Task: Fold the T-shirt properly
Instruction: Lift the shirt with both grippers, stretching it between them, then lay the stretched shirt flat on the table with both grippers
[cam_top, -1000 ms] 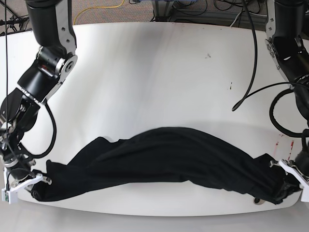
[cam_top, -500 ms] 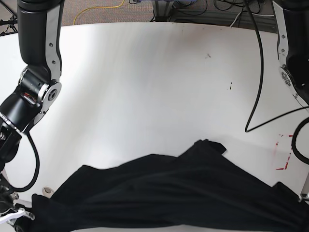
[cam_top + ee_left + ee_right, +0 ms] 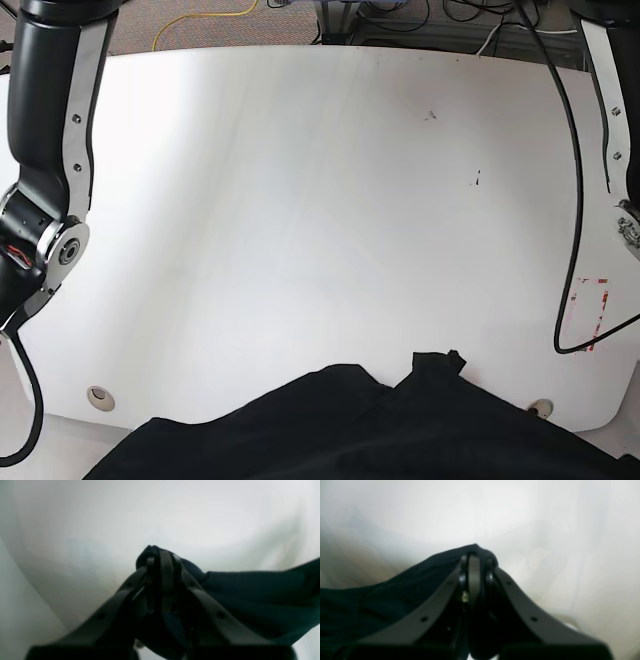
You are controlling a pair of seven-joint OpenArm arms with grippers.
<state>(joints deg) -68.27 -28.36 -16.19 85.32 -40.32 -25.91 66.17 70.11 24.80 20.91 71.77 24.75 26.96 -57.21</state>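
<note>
The black T-shirt hangs bunched across the bottom of the base view, close to the camera and over the table's front edge. Both grippers are out of that view. In the left wrist view my left gripper is shut on a pinched fold of the T-shirt, which stretches away to the right. My right gripper in the right wrist view is shut on another fold of the T-shirt, and the cloth trails off to the left. The rest of the shirt is hidden below the frame.
The white table fills the base view. A red mark sits near its right edge, and round holes lie near the front. Arm links stand at the left and right, with a black cable hanging.
Both arms have risen and the grippers have left the base view. The T-shirt came up off the table and now hangs nearer the camera, lower in the frame.
</note>
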